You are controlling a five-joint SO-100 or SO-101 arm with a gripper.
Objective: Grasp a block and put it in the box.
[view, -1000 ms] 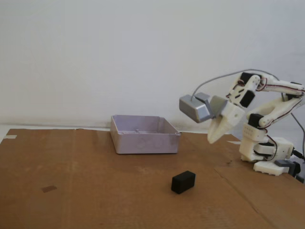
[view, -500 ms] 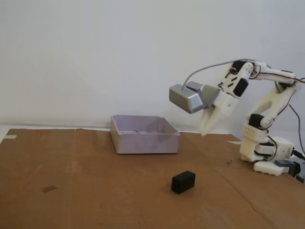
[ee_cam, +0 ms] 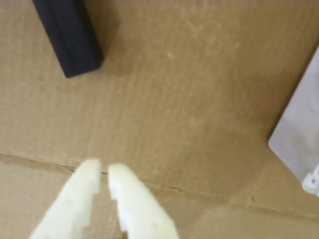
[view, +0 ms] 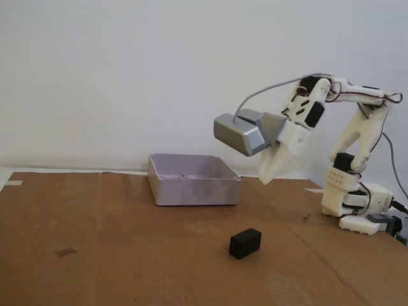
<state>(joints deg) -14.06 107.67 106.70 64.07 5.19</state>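
Observation:
A small matte black block (view: pixel 245 243) lies on the brown cardboard in front of the pale grey-lilac box (view: pixel 193 179). My white gripper (view: pixel 263 179) hangs in the air above and to the right of the block, just right of the box's near corner, fingers pointing down-left. In the wrist view the block (ee_cam: pixel 70 36) sits at the top left, the box's corner (ee_cam: pixel 299 139) at the right edge, and my gripper (ee_cam: pixel 101 170) shows its two fingertips almost touching with nothing between them.
A silver-grey camera module (view: pixel 239 134) with a grey cable rides on the wrist. The arm's white base (view: pixel 357 207) stands at the right. A cardboard seam (ee_cam: pixel 174 189) crosses below the fingertips. A small dark patch (view: pixel 65 252) marks the cardboard at the left.
The arm has stretched out leftward and slightly upward, carrying the gripper from near its base toward the box's right corner. Block and box have not moved.

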